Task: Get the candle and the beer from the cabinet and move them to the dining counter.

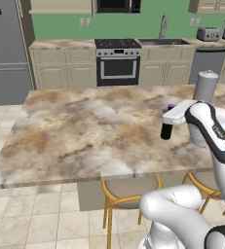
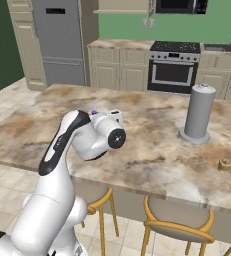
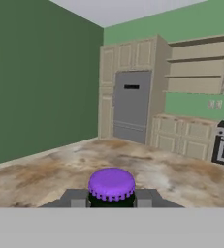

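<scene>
The beer (image 1: pixel 166 130), a dark bottle with a purple cap (image 1: pixel 171 106), stands upright in my gripper (image 1: pixel 169 118), which is shut on its neck. It hangs over the right part of the dining counter (image 1: pixel 84 131); I cannot tell whether its base touches the stone. In the hand view the purple cap (image 3: pixel 111 184) sits between my two fingertips (image 3: pixel 77 198). In the right base view the cap (image 2: pixel 93 112) peeks out behind my hand. The candle (image 2: pixel 224 165), a small tan-gold stub, stands on the counter's near right part, well away from the gripper.
A tall grey cylinder (image 1: pixel 205 87) stands on the counter just behind my hand, to the left of the candle (image 2: pixel 198 112). Yellow-legged stools (image 1: pixel 128 192) stand under the near edge. Stove (image 1: pixel 117 61), sink and beige wall cabinets (image 1: pixel 214 5) line the far green wall.
</scene>
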